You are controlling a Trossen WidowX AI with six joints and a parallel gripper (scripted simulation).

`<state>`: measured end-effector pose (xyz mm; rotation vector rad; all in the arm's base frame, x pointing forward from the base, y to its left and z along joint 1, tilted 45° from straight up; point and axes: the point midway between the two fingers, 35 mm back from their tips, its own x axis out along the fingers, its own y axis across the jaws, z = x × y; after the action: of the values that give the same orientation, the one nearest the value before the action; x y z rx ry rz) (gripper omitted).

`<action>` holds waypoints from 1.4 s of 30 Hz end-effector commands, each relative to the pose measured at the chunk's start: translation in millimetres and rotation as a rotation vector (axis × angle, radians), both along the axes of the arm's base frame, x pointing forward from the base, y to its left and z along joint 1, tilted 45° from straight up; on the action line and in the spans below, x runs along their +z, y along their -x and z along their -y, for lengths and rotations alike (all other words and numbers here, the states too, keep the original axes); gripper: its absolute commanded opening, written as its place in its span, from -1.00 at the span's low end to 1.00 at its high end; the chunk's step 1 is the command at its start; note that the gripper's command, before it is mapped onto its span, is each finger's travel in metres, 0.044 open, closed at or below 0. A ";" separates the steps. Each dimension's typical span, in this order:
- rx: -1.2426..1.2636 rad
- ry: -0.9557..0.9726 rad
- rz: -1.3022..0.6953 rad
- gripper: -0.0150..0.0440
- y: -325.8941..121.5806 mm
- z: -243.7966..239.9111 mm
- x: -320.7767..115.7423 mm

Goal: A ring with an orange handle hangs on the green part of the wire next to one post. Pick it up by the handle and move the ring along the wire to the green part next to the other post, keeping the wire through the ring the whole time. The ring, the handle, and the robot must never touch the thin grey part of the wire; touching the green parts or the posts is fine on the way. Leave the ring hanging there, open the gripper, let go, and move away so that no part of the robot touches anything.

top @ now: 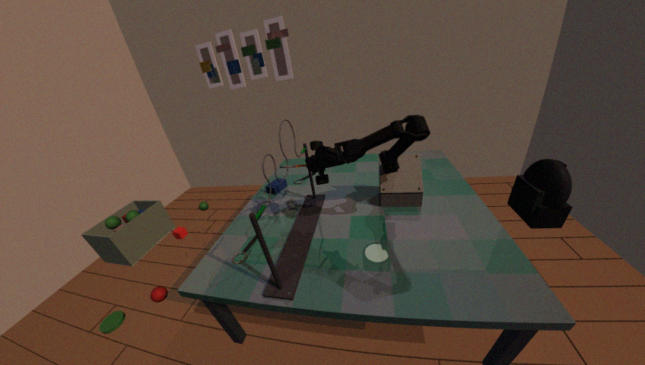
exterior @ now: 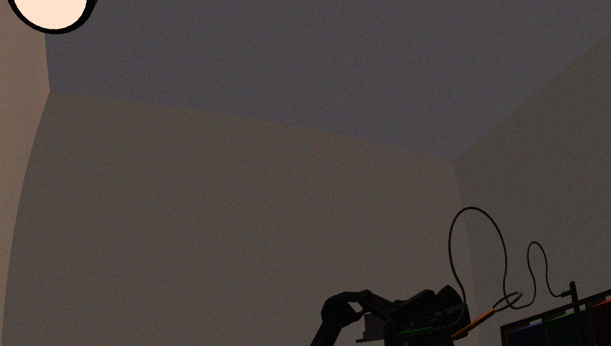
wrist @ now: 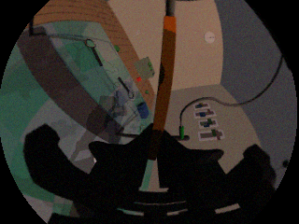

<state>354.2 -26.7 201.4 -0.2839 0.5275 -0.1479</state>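
My fingers [top: 317, 163] [exterior: 462, 335] are closed on the orange handle [top: 300, 166] [exterior: 475, 324] [wrist: 167, 70]. Beyond it, the ring [top: 284, 166] [exterior: 496, 310] appears around the wire [top: 279, 135] [exterior: 449, 244] [wrist: 271, 86], near the dip between its tall and small loops; I can't judge contact.

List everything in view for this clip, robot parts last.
table: one, green and grey, centre
base strip: one, dark, tabletop
posts: two, dark, on strip
wire: one, grey with green ends, between posts
ring: one, grey, at handle's end
handle: one, orange, in claw
spare rings: at least two, grey, dark-handled, tableside
block: one, blue, table
lamp reflection: one, whitish, table
bin: one, grey-green, floor
cube: one, red, floor
red ball: one, floor
green ball: one, floor, others binned
flat disc: one, green, floor
wall panels: four, white-framed
bulky object: one, black, right
lamp: one, pale, overhead
arm: one, black
claw: one, black, shut on handle
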 end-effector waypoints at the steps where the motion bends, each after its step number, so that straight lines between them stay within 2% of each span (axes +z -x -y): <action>1: -0.010 0.079 -0.001 -1.00 2.9 13.3 9.7; 42: -0.021 0.646 -0.104 -1.00 16.9 79.8 71.9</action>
<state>339.2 -100.7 263.6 -0.8799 0.5790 -0.3016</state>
